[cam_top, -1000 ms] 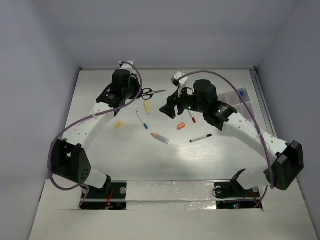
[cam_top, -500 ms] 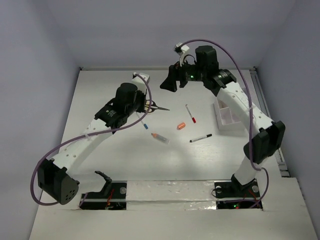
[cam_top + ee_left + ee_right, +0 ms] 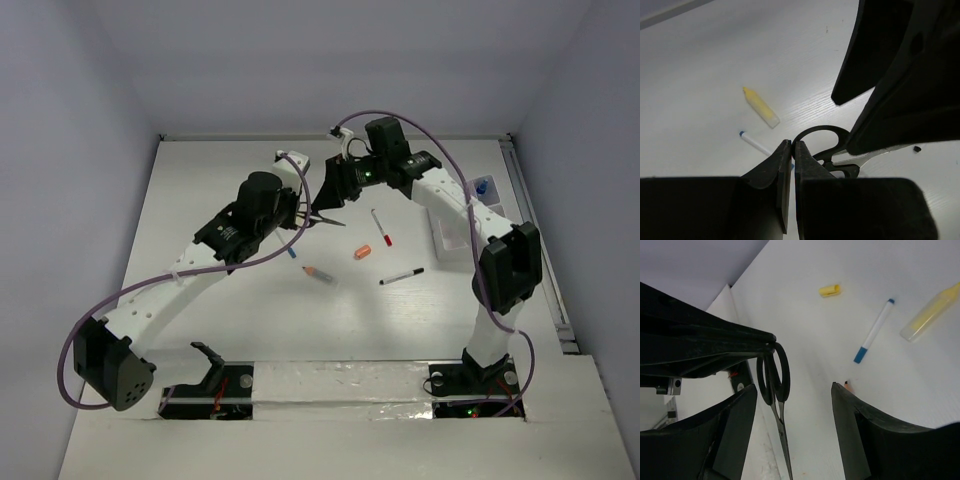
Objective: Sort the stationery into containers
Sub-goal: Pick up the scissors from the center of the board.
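First, nearest the arm bases, one black marker [image 3: 401,276] and one orange-tipped crayon [image 3: 320,275] lie on the white surface [image 3: 190,190]. One orange cap [image 3: 362,252] lies just beyond them. Next come two pens: the blue-tipped pen [image 3: 874,334], partly under the left arm in the top view, and the red-capped pen [image 3: 381,228].

Mid-surface, the left tool [image 3: 791,145] is clamped on a handle ring of the single black-handled scissors [image 3: 775,372]. The right tool [image 3: 794,390] faces it with its fingers apart. The scissors sit just beside one finger, and the right tool's bulk blocks much of the left wrist view.

One cream stick [image 3: 761,106] shows partly by the left tool in the top view, and one small yellow cap [image 3: 830,290] shows only from the wrist cameras. Farther right, one white organizer box [image 3: 450,240] sits partly behind the right arm.
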Controlling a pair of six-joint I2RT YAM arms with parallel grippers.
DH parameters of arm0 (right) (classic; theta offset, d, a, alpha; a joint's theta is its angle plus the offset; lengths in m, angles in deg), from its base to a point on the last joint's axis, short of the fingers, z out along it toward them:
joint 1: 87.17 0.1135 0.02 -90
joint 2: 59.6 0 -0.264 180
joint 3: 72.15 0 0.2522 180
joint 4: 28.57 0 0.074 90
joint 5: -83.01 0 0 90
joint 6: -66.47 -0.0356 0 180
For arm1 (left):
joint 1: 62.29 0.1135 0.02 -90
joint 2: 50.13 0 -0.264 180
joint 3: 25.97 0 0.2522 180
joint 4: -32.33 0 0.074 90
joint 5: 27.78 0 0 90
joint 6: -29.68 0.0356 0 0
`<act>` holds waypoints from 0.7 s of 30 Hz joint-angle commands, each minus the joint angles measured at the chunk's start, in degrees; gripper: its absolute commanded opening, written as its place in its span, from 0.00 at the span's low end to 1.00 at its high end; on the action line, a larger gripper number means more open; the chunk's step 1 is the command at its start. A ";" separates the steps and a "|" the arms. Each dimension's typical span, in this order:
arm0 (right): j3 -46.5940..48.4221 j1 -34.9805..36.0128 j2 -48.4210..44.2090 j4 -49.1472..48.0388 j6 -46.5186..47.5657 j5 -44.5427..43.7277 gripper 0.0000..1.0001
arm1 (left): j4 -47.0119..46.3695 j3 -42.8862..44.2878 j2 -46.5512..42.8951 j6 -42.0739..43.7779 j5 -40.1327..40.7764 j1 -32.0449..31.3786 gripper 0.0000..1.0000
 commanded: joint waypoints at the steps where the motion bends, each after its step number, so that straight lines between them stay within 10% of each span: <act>1: -2.45 1.33 -1.06 -4.69 -2.54 6.16 0.65 | -3.51 -0.34 -1.71 0.60 0.16 -0.32 0.00; 12: -3.77 1.86 1.05 -9.71 -5.71 8.99 0.60 | -3.25 -0.25 -1.27 2.44 -1.43 -1.37 0.00; 21: -4.13 1.86 1.67 -10.68 -6.50 7.94 0.11 | -2.98 -0.25 -1.00 2.71 -0.38 -1.90 0.00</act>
